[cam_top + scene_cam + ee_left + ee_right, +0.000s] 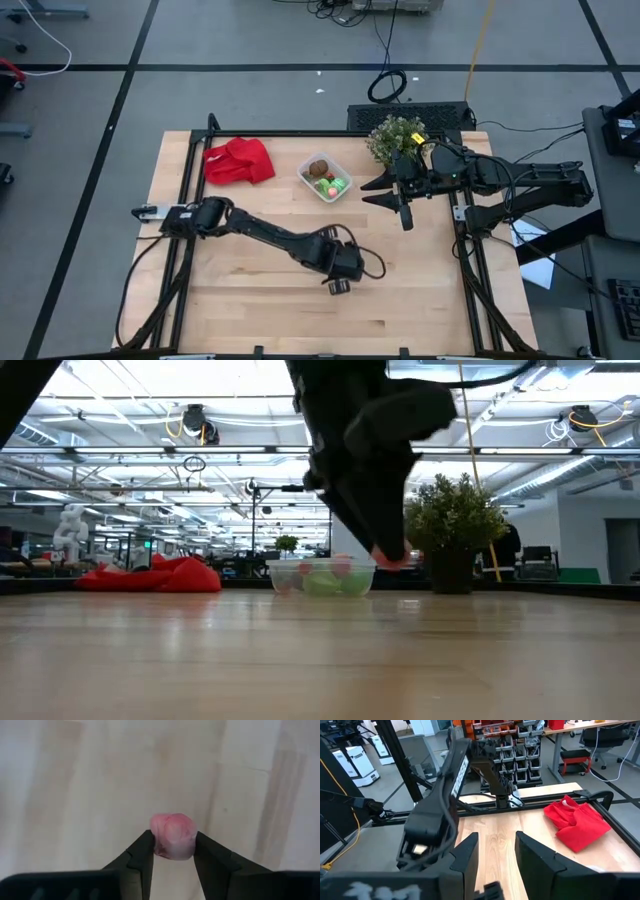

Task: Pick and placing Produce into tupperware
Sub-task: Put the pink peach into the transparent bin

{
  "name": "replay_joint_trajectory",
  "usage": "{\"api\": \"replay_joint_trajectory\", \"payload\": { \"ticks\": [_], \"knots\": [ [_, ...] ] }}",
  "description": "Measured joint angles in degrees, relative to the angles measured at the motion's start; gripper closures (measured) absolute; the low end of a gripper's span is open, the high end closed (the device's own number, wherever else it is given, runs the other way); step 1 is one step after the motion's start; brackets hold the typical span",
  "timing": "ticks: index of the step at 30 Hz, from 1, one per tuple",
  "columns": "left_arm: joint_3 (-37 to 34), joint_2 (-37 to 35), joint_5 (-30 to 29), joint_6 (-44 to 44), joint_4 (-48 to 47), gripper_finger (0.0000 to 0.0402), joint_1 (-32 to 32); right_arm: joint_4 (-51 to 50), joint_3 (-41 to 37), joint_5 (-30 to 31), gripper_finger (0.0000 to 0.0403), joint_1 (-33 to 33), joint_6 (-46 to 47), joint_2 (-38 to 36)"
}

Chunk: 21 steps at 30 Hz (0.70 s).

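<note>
My left gripper (338,284) hangs over the near middle of the table, shut on a tiny pink toy produce piece (173,832). That piece also shows under the dark fingers in the low view (392,560). The clear tupperware (325,178) stands on its base toward the far middle of the table. It holds brown, green and red toy pieces (322,170). My right gripper (372,192) waits open just right of the tupperware, its fingers pointing toward the table's left (496,845). My left gripper pinches the pink piece between its two fingers, one on each side (150,845). It reaches down from above. The piece's top (172,822) pokes out past the fingertips. The piece is lifted clear of the table.
A crumpled red cloth (238,160) lies left of the tupperware near the far edge. A bushy potted plant (395,138) stands right of it, close to my right arm. Bare wood stretches along the near side of the table (260,310).
</note>
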Motion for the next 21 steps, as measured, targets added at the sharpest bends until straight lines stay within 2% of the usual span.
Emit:
{"api": "replay_joint_trajectory", "payload": {
  "ticks": [14,21],
  "knots": [
    [0.0,-11.6,-11.6,2.7,-12.3,0.0284,5.8,-0.5,0.0,0.0,0.0284,0.0,-0.2,0.0],
    [-0.8,-15.1,-12.0,6.7,-14.1,0.0284,12.0,-1.1,0.0,0.0,0.0284,0.0,0.0,0.0]
  ]
}}
